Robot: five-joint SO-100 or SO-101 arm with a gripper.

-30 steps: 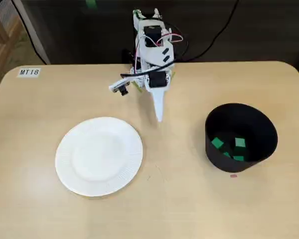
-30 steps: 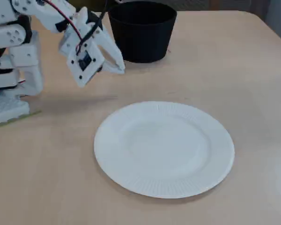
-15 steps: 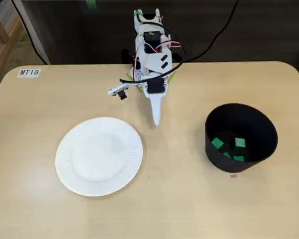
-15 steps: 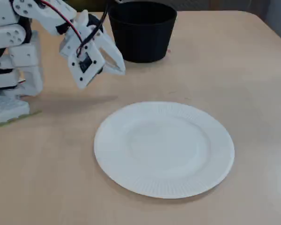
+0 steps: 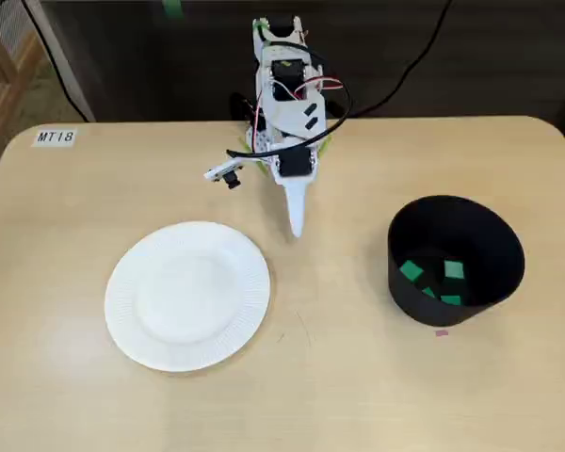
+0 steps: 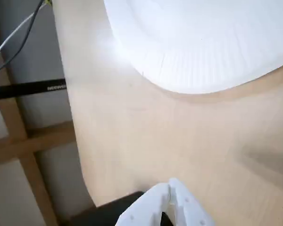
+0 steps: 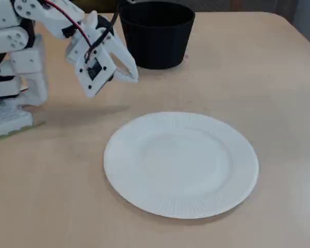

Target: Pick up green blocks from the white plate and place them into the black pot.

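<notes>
In a fixed view I see the round white paper plate (image 5: 187, 295) at 8 o'clock from my white claw (image 5: 297, 226), which is pinched closed; at 4 o'clock the green blocks (image 5: 411, 271) lie inside the black round pot (image 5: 490, 247).

the arm (image 5: 284, 113) is built of white printed plastic shells, with black servo motors (image 5: 285, 68) set between them. thin red wires (image 5: 311, 85) and a thicker black cable (image 5: 337, 105) loop loosely along its side. a small camera board (image 7: 94, 68) with a dark square lens sits on a white bracket at the wrist. the jaws are white and taper to a narrow, rounded tip. the base (image 7: 10, 120) is white and blocky. a small green piece (image 5: 260, 25) shows at the arm's far end in the fixed view from above.
</notes>
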